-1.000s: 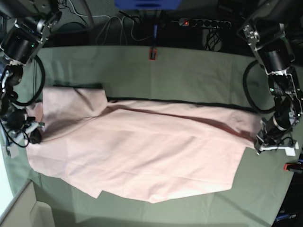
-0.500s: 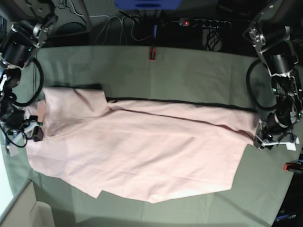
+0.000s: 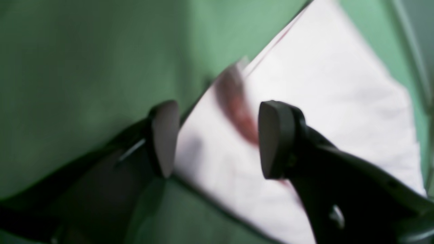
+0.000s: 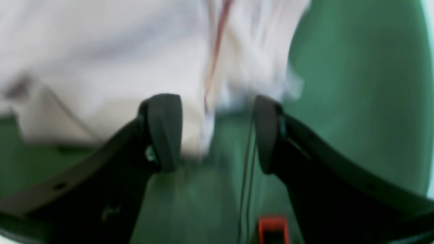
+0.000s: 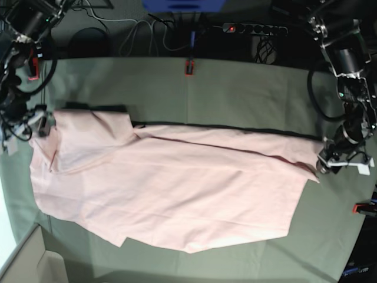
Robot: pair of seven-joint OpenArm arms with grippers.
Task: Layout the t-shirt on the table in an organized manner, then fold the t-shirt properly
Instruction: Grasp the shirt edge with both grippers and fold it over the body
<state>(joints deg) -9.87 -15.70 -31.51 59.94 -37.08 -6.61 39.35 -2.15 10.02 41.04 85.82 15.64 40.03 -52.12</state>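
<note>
— Since base comes first: where's the t-shirt (image 5: pixel 171 194)?
— Flat across the table (image 5: pixel 247 88), both grippers at its ends.
— Left wrist?
— Left gripper (image 3: pixel 217 139) spread, nothing pinched; pink corner lies between and beyond the fingers (image 3: pixel 274 139).
— Right wrist?
— Right gripper (image 4: pixel 217 132) spread too, blurry shirt edge just ahead, red clamp (image 4: pixel 273 225) below.

Blurred wrist views, evenly lit overview
</note>
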